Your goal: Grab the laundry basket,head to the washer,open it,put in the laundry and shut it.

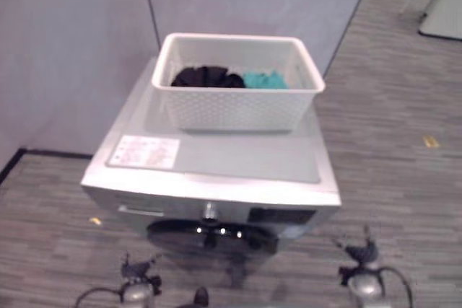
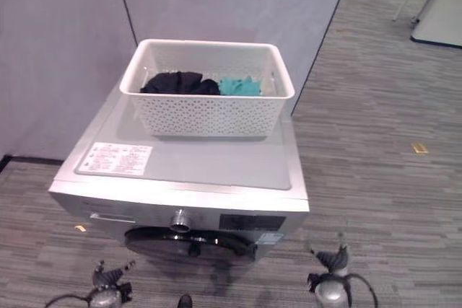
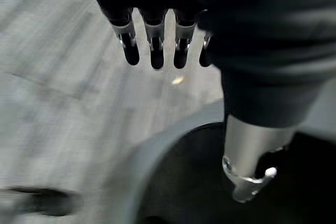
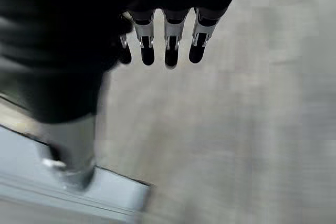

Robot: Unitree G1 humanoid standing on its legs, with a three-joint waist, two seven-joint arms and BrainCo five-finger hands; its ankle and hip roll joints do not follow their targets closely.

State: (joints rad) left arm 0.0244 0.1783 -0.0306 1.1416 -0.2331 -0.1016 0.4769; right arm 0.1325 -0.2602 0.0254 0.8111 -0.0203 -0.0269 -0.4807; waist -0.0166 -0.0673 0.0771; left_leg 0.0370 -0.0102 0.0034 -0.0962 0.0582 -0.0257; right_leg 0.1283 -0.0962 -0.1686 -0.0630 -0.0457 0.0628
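White laundry basket (image 2: 209, 113) sits on top of the washer (image 2: 216, 164), black clothes (image 2: 177, 83) and a teal garment (image 2: 240, 86) inside; round door (image 2: 191, 244) shut. My left hand (image 2: 108, 279) and right hand (image 2: 333, 263) hang low before the washer, fingers (image 3: 156, 45) straight, holding nothing.

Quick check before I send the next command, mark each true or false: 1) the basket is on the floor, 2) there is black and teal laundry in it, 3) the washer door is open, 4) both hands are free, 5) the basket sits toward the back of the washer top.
1) False: the white perforated plastic laundry basket stands on top of the silver front-loading washer.
2) True: a black garment lies beside a teal garment inside.
3) False: the dark round door looks shut.
4) True: the left hand and right hand hang with straight fingers, holding nothing.
5) True.
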